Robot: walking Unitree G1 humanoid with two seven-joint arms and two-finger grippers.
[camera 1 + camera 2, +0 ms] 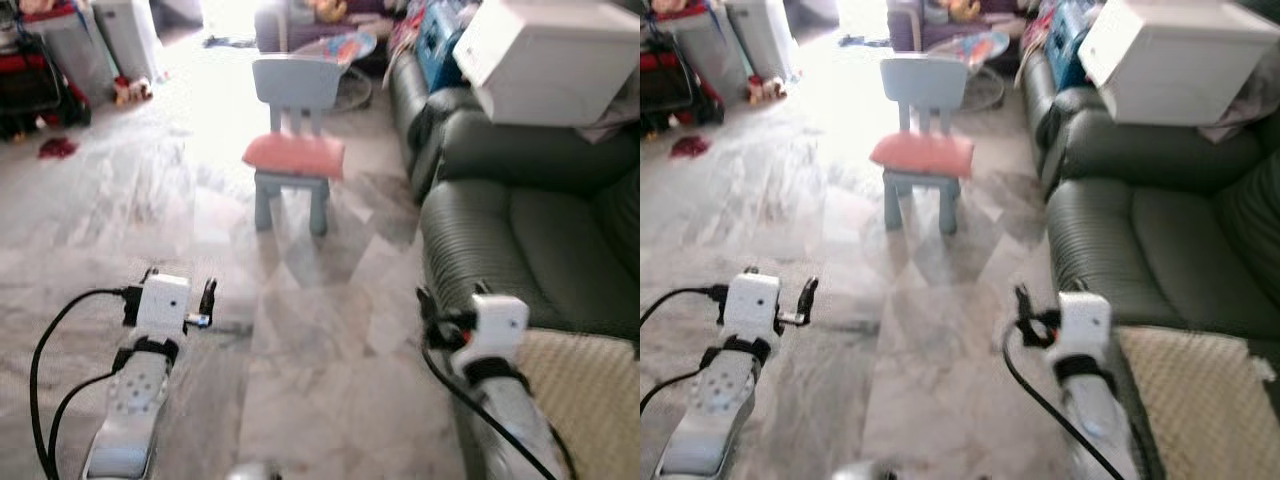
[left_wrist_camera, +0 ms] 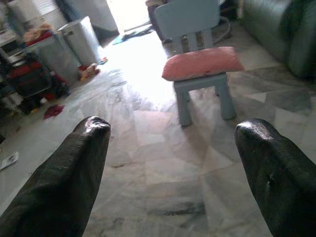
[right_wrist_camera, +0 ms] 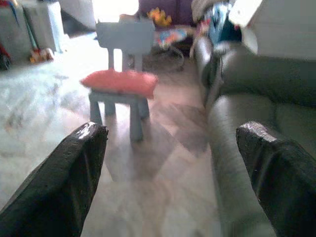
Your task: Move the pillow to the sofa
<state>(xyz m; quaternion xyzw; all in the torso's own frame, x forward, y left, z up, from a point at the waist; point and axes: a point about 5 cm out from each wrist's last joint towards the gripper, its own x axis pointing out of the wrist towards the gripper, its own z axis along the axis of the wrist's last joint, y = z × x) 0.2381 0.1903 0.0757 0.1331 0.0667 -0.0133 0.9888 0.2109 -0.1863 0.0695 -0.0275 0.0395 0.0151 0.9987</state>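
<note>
both silver arms reach forward, near and low; the left pincer [image 1: 208, 297] and right pincer [image 1: 424, 305] each hold their black fingers spread wide, empty.

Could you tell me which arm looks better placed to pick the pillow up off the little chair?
Probably the left. The pink pillow lies on the blue chair, ahead and nearer the left gripper than the right gripper, which is beside the sofa. Both are open and still far off.
</note>
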